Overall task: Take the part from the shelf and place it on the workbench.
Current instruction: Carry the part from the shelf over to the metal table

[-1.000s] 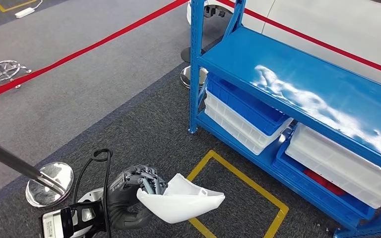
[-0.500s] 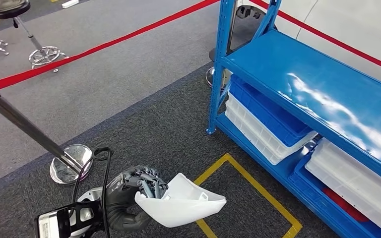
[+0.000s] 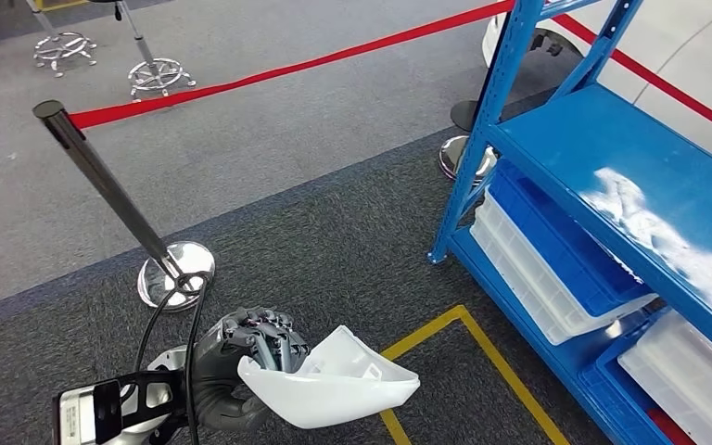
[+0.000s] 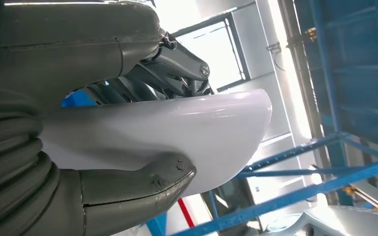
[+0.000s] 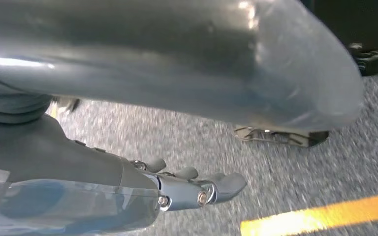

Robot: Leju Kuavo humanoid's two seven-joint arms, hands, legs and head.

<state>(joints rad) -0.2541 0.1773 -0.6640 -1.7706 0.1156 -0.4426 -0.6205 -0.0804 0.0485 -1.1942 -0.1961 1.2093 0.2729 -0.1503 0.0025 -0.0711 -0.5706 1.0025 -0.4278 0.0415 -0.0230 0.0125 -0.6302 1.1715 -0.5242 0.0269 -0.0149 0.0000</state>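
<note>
The part is a white curved plastic shell [image 3: 334,382], low in the head view, held over dark carpet. My left hand [image 3: 241,357] grips its near edge with fingers curled over the rim. Up close in the left wrist view, the white shell [image 4: 177,132] sits clamped between the thick thumb [image 4: 142,184] and the darker fingers [image 4: 177,66]. My right hand [image 5: 177,184] hangs beside the body above the carpet, fingers extended and apart, with nothing in it. The blue shelf [image 3: 630,176] stands to the right.
White and blue bins [image 3: 556,264] fill the shelf's lower level. A chrome stanchion [image 3: 116,199] with a red rope barrier [image 3: 306,63] stands ahead to the left. Yellow floor tape [image 3: 482,357] marks the carpet beside the shelf. Stool bases [image 3: 158,69] stand far back.
The whole scene has slid rightward, so the camera has turned left, away from the shelf. The stanchion has come into fuller view. My left hand keeps the same hold on the white shell.
</note>
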